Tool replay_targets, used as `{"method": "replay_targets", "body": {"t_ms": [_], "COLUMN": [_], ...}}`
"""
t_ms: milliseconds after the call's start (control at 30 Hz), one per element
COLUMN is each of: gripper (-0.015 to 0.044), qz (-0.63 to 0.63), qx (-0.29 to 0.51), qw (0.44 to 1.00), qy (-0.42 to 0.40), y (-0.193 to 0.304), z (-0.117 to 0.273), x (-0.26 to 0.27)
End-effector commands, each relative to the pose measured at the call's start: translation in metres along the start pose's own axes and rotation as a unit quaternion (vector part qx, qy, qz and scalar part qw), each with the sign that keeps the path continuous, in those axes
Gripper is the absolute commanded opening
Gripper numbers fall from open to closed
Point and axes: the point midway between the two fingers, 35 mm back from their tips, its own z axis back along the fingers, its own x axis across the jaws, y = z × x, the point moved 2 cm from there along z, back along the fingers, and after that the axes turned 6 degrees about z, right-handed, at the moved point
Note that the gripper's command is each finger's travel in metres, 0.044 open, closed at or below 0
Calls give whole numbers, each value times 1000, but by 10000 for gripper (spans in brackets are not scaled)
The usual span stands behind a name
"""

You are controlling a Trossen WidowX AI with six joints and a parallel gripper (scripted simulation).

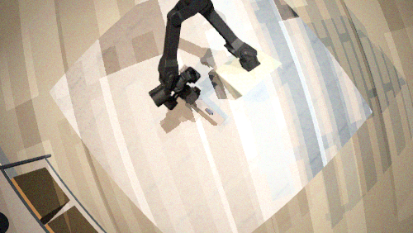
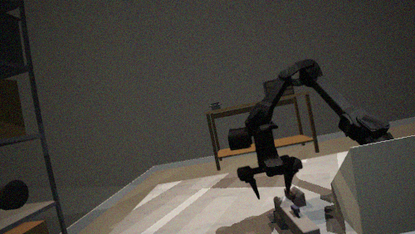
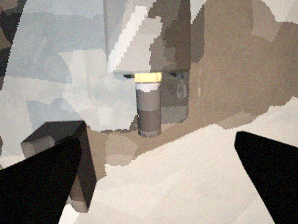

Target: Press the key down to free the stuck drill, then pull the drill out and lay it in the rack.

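The top view looks steeply down from high over the table (image 1: 136, 165), taking in its corners and the floor. The exterior view looks across the same table from low at one side toward a wall (image 2: 124, 83), sharing the arm (image 1: 171, 45) (image 2: 274, 97) with it; the wrist view looks out close between the gripper's (image 1: 175, 92) (image 2: 271, 182) (image 3: 159, 150) fingers.
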Motion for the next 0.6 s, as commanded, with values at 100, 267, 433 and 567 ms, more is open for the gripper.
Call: {"method": "replay_targets", "body": {"t_ms": [100, 267, 433, 567], "gripper": [440, 440, 440, 440], "qz": [5, 5, 5, 5], "qx": [0, 0, 0, 0], "qw": [1000, 1000, 1000, 1000], "qy": [-6, -6, -6, -6], "y": [-5, -7, -9, -11], "z": [-13, -21, -29, -35], "x": [3, 3, 3, 3]}}
